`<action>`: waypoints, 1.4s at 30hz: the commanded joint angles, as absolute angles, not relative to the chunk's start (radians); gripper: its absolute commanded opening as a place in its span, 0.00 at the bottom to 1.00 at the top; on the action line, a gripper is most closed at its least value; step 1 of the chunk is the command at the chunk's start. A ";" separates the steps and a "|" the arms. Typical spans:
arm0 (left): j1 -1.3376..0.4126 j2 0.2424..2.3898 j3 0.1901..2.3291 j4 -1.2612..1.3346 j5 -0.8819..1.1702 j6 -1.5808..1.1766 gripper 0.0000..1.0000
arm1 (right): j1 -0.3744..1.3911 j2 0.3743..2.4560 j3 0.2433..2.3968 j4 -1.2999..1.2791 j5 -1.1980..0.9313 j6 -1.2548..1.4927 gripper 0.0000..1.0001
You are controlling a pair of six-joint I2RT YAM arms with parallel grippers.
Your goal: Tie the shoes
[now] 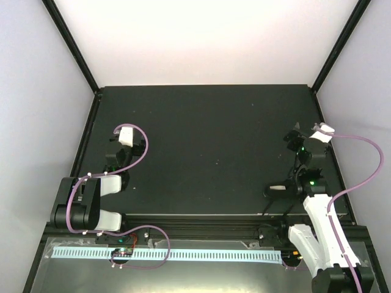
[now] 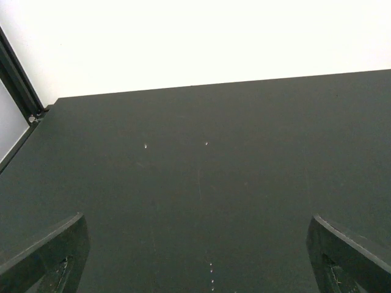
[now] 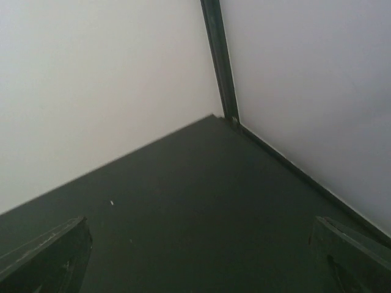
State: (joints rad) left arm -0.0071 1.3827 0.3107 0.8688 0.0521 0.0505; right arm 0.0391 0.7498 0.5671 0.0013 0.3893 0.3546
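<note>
Wrist views, left gripper point(image 2: 195, 223) jaws wide apart, right gripper point(image 3: 200, 223) likewise, dark table point(image 2: 256, 152) beneath both

dark table point(image 1: 201, 146) bears a black shoe point(image 1: 276, 190) near its right front.

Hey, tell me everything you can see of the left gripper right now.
The left gripper has two black, matte, plastic-looking fingers, standing wide open with nothing between them. It hangs over the left side of the dark table, aimed toward the white back wall, gripping nothing. From above, a white camera block sits on its wrist and a purple cable loops away behind it.
</note>
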 commanded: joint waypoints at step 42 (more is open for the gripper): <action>-0.008 0.962 0.921 -0.483 -0.037 -0.121 0.99 | 0.501 0.977 0.633 -1.016 0.162 0.811 0.66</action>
State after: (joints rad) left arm -0.0071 0.9916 0.8986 -0.4564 -0.0074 -0.1474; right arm 0.4603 0.9295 0.6037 -1.0035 0.1024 0.7876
